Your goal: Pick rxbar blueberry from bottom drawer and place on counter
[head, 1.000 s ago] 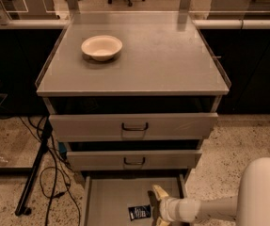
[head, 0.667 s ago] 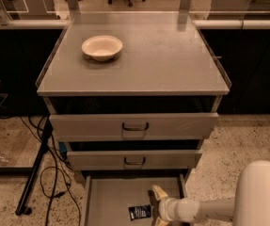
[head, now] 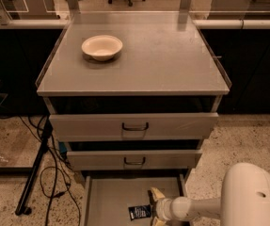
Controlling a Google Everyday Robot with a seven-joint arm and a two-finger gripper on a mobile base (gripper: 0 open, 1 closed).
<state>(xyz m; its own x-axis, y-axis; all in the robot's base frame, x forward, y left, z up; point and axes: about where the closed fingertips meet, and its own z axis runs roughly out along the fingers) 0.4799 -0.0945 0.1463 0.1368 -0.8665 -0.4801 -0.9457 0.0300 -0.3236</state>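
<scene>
Step in hand, as judged, is the grasp: the pale two-finger gripper, low by the right wall of the open grey metal bottom drawer, should centre across the bar's short width and seat low before lifting. It is released, not clenched. The dark navy rxbar blueberry lies flat near the drawer's front edge, just beside the gripper, toward the drawer's middle.

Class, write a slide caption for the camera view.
End effector beside dark blue snack-bar wrapper in open grey metal bottom drawer; cream bowl on grey counter.
</scene>
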